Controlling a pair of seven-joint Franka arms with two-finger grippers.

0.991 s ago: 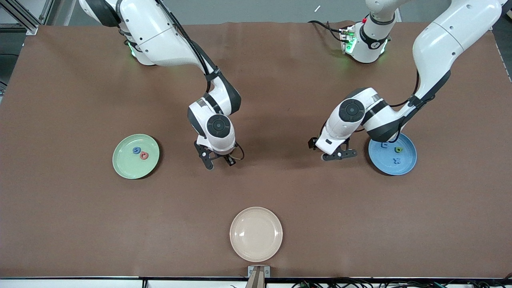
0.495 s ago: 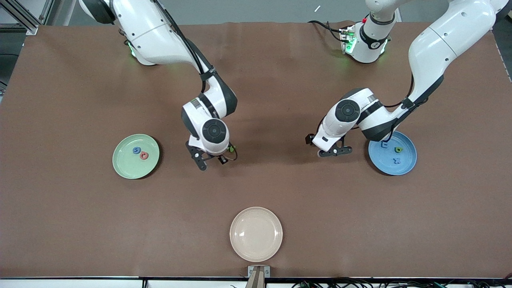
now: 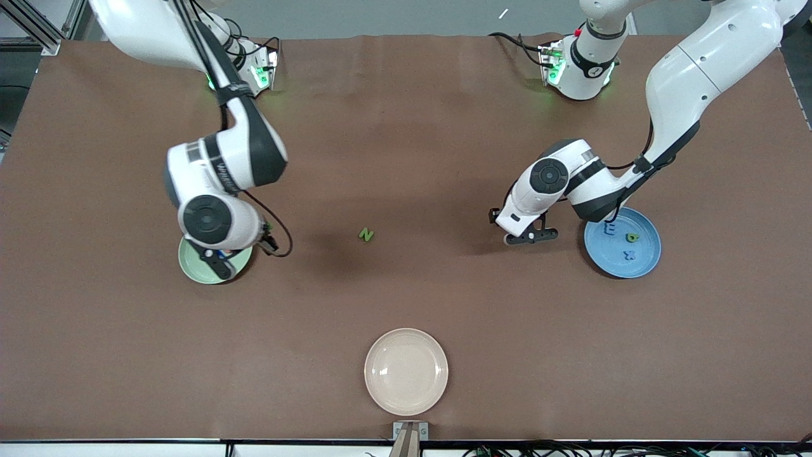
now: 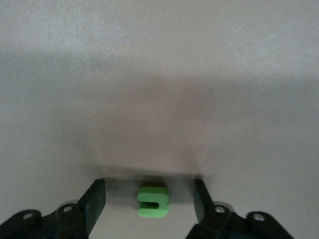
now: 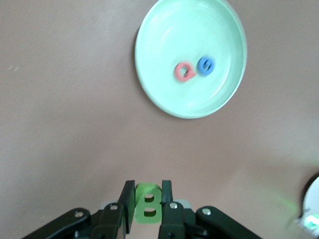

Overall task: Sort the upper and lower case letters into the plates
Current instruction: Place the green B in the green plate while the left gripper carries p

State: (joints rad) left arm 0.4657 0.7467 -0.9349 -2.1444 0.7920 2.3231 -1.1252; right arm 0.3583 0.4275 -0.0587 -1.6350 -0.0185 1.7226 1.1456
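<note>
My right gripper (image 3: 219, 261) hangs just short of the mint green plate (image 3: 189, 265), shut on a green letter (image 5: 147, 206). That plate (image 5: 164, 35) holds a pinkish red letter (image 5: 183, 71) and a blue letter (image 5: 205, 65). My left gripper (image 3: 526, 236) is low at the table beside the blue plate (image 3: 647, 260). It is open, with a small green letter (image 4: 152, 203) lying between its fingers (image 4: 94, 199) and a gap on each side. The blue plate holds a blue letter (image 3: 610, 230), a green letter (image 3: 632, 237) and another blue letter (image 3: 629, 255). One more green letter (image 3: 366, 235) lies on the bare table between the two arms.
A cream-white plate (image 3: 406, 371) stands near the table's front edge, nearer the front camera than everything else. The brown table (image 3: 406, 158) stretches wide between the arms' bases.
My right arm has swung from the middle of the table toward the mint plate, carrying its green letter and uncovering the green letter on the table. The left gripper's fingers have narrowed.
</note>
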